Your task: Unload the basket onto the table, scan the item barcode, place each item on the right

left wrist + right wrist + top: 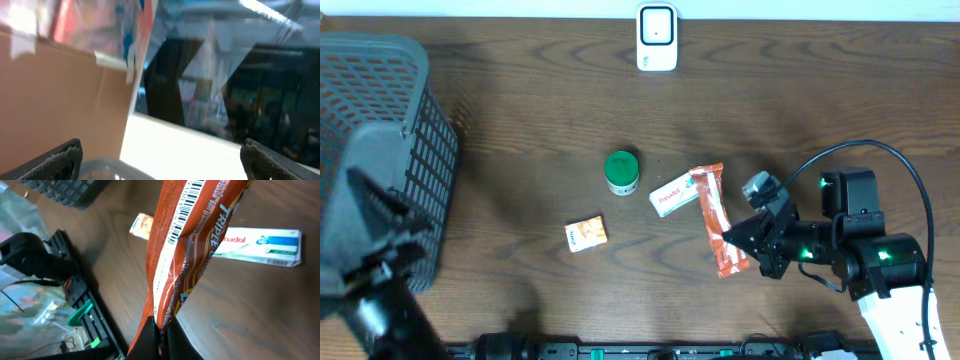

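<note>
Snack wrapper (186,255) edge inside right tool (161,331)

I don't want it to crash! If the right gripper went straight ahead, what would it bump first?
Probably the small orange box, past the wrapper the right gripper holds; depth is hard to judge.
</note>
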{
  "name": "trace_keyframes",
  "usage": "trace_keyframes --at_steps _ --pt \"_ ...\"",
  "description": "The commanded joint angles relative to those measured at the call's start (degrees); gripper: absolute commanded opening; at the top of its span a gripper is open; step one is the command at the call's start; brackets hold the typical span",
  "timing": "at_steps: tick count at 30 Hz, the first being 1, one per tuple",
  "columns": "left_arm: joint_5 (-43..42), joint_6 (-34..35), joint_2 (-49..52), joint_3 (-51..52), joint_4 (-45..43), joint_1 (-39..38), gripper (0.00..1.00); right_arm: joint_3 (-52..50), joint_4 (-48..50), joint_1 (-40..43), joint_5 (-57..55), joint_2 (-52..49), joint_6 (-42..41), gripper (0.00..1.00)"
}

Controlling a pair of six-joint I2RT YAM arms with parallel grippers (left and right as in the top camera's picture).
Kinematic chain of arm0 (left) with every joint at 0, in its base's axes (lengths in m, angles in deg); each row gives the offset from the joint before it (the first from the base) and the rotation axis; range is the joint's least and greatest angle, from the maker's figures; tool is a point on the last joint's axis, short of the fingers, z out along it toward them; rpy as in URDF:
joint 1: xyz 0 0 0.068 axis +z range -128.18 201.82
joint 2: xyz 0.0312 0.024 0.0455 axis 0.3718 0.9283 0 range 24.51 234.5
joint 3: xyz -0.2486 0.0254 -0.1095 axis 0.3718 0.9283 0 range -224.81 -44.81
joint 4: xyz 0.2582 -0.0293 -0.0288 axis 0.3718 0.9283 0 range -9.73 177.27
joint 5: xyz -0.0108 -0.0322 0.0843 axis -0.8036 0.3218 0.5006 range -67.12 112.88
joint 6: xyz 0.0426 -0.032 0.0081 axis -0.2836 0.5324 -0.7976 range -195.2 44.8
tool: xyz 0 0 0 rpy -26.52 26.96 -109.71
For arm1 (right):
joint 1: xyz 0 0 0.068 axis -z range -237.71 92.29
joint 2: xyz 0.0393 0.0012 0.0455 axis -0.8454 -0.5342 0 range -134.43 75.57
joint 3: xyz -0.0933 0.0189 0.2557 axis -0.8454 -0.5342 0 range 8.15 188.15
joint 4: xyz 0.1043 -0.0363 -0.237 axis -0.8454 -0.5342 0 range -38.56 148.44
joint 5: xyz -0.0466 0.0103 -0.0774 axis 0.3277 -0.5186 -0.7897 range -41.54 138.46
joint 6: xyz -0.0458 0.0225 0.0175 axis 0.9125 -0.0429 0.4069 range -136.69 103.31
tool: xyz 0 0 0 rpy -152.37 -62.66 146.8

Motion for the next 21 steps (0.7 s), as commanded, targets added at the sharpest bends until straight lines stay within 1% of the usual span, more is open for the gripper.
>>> trace_keyframes --at_steps 1,3,4,12,16,18,21 --pt "1.7 10.9 -0.2 0.8 -0.3 0.2 0.99 1.0 -0.5 -2.0 1.4 0.6 -1.9 0.01" --pt "1.6 14.9 -0.4 1.7 -0.4 0.2 0.99 1.0 -0.7 -3.0 1.4 0.6 -2.0 0.01" --pt "1.6 15.7 -0.4 2.3 -0.4 0.2 0.99 1.0 -0.7 -3.6 1.4 0.6 -2.1 0.01" --pt "1.6 15.0 -0.4 12.1 -1.0 0.2 0.99 1.0 -0.5 -6.8 1.3 0.6 -2.0 0.01" --pt "-4.2 9.2 -0.4 19.5 -7.9 0.2 0.99 1.0 -0.4 -7.0 1.4 0.6 -2.0 0.01" --pt "-7.0 7.7 -0.4 23.1 -11.8 0.2 0.99 1.0 -0.4 -7.0 1.4 0.6 -2.1 0.01" --pt "-7.4 7.2 -0.4 28.2 -16.2 0.2 0.99 1.0 -0.5 -7.0 1.3 0.6 -3.3 0.01"
